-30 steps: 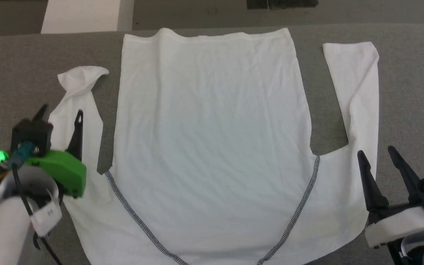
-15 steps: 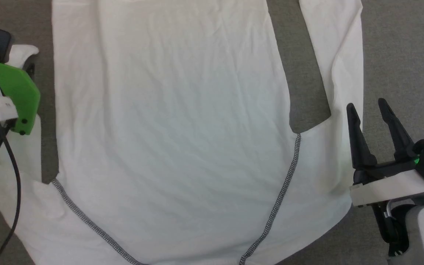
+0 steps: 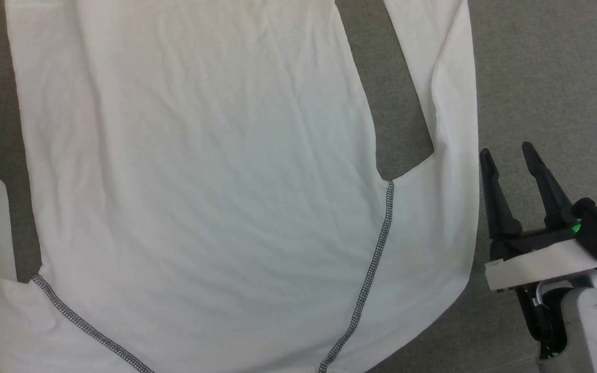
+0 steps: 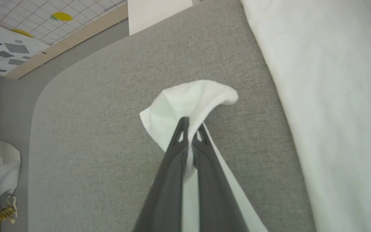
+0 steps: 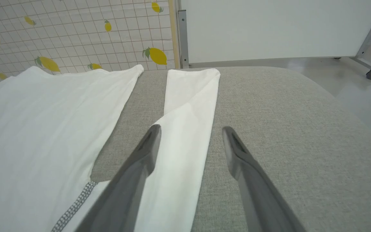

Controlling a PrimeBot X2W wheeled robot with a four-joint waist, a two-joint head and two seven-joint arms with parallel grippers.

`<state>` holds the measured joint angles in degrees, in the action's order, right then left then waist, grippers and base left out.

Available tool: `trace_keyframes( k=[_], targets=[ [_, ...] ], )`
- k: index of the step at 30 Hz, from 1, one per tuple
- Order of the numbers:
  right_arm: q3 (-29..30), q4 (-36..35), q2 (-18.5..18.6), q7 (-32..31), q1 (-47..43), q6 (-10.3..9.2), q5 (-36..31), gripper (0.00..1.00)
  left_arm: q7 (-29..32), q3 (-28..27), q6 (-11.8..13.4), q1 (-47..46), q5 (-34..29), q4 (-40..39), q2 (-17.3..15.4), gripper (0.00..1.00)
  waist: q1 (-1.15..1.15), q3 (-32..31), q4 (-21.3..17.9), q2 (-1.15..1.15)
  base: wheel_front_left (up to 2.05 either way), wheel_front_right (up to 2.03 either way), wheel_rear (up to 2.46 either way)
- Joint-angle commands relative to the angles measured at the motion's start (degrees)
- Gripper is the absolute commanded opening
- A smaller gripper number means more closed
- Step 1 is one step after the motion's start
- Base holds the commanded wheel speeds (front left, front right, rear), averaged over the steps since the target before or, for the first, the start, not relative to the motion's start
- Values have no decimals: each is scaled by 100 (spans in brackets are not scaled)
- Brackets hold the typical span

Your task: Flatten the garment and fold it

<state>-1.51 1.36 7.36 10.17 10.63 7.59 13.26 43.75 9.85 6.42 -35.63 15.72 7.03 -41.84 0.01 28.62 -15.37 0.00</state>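
One plain white, thin-fabric long-sleeved garment (image 3: 200, 181) lies spread flat and lightly creased on the grey fabric bench (image 3: 547, 77), with two grey-patterned diagonal seams (image 3: 376, 248) showing. The left pincer (image 4: 191, 124) is pinched on one sleeve's bunched cuff (image 4: 188, 100); the right pincer (image 3: 506, 149) stands spread wide beside the other sleeve

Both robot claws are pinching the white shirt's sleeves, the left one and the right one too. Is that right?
Not quite. Only the left gripper pinches the garment, at its sleeve end. The right gripper is open, fingers spread and pinching nothing, as the right wrist view shows.
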Motion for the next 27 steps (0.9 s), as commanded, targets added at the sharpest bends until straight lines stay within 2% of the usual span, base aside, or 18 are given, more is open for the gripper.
trace_keyframes(
  k=[1, 8, 14, 17, 21, 24, 27],
  targets=[
    [27, 12, -8, 38, 28, -10, -10, 100, -122, -124, 138, 172, 13, -100, -86, 0, -1, -324, 94, 0, 0, 0, 0],
    [286, -42, -44, -110, -379, -10, -106, 100, -709, -964, 812, 1240, 259, -1107, -92, 0, -1, -1075, 385, 0, 0, 0, 0],
    [475, -268, -100, -327, -768, -10, -190, 100, -845, -1545, 1178, 2293, 385, -2340, -43, 0, -1, -1540, 633, 0, 0, 0, 0],
    [536, -402, -120, -433, -903, -10, -216, 100, -831, -1646, 1274, 2651, 400, -2953, 20, 0, -1, -1684, 725, 0, 0, 0, 0],
    [608, -577, -153, -555, -1035, -10, -240, 100, -774, -1386, 1246, 2804, 458, -3809, 172, 0, -1, -1786, 833, 0, 0, 0, 0],
    [623, -670, -174, -625, -1093, -10, -250, 100, -760, -813, 1083, 2613, 504, -4155, 363, 0, -1, -1812, 896, 0, 0, 0, 0],
    [605, -722, -191, -668, -1102, -10, -244, 100, -802, -98, 883, 2225, 525, -4126, 695, 0, -1, -1803, 924, 0, 0, 0, 0]
  ],
)
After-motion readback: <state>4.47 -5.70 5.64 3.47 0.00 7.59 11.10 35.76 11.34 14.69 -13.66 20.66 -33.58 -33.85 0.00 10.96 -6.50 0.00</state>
